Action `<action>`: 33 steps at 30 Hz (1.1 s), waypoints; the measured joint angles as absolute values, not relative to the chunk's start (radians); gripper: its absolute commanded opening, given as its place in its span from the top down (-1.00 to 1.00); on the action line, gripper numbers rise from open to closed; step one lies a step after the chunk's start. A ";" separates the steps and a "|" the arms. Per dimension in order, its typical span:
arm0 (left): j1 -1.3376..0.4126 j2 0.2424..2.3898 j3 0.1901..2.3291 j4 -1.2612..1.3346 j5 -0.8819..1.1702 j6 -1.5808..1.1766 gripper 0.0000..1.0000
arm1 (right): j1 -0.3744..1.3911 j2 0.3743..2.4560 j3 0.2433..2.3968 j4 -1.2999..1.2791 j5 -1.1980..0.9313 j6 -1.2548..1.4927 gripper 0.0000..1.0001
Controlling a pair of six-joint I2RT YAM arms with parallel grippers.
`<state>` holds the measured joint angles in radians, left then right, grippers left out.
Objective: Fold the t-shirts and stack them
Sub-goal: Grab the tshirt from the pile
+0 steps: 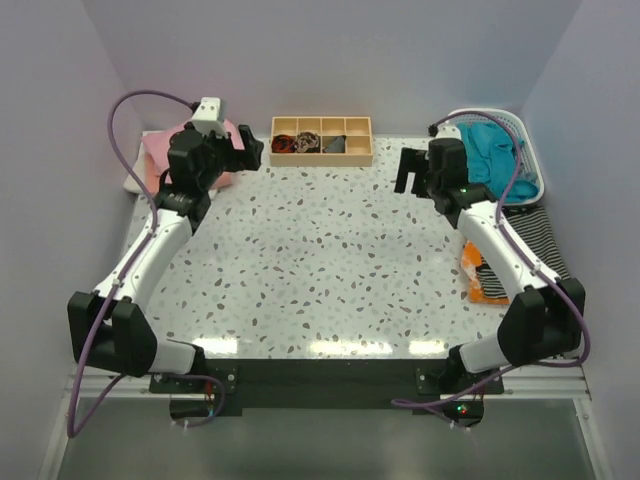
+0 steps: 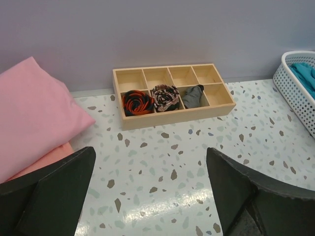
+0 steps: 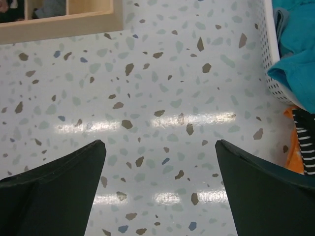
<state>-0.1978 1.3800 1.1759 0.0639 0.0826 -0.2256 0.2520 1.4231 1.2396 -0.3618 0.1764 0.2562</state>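
Note:
A folded pink t-shirt [image 1: 158, 150] [image 2: 34, 110] lies at the back left on a peach one [image 2: 47, 160]. A teal-blue t-shirt [image 1: 490, 150] [image 3: 298, 59] sits crumpled in the white basket [image 1: 531, 150] [image 3: 268, 54] at the back right. My left gripper [image 1: 252, 152] [image 2: 150, 164] hovers open just right of the pink stack, nothing between its fingers. Left of the basket, my right gripper [image 1: 411, 176] [image 3: 160, 147] is open too, over bare tabletop.
A wooden compartment tray [image 1: 322, 140] [image 2: 172, 93] [image 3: 64, 22] with rolled items stands at the back middle. A black-and-white striped cloth [image 1: 540, 235] [image 3: 305, 142] and an orange cloth [image 1: 482, 280] lie along the right edge. Walls close in on three sides.

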 measured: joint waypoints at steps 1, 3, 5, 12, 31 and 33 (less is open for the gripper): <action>-0.198 1.381 1.169 0.066 0.089 -0.226 -1.00 | 0.255 1.447 1.247 -0.365 0.221 0.268 -0.97; -0.198 1.390 1.164 0.076 0.111 -0.225 -1.00 | 0.255 1.498 1.280 -0.380 0.287 0.290 -0.97; -0.198 1.410 1.168 0.095 0.131 -0.226 -1.00 | 0.255 1.539 1.313 -0.371 0.327 0.293 -0.97; -0.198 1.569 1.308 -0.005 0.170 -0.224 -1.00 | 0.251 1.681 1.439 -0.303 0.516 0.263 -0.97; -0.198 1.672 1.363 -0.091 0.338 -0.215 -1.00 | 0.075 2.089 1.853 -0.630 0.997 0.512 -0.93; -0.198 1.683 1.367 -0.096 0.348 -0.217 -1.00 | 0.049 2.088 1.819 -0.657 1.018 0.554 -0.93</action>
<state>-0.1978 1.6829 1.3666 -0.0959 0.3477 -0.2173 0.0490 2.0880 1.8191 -0.6567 1.0176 0.5545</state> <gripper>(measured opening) 0.997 0.967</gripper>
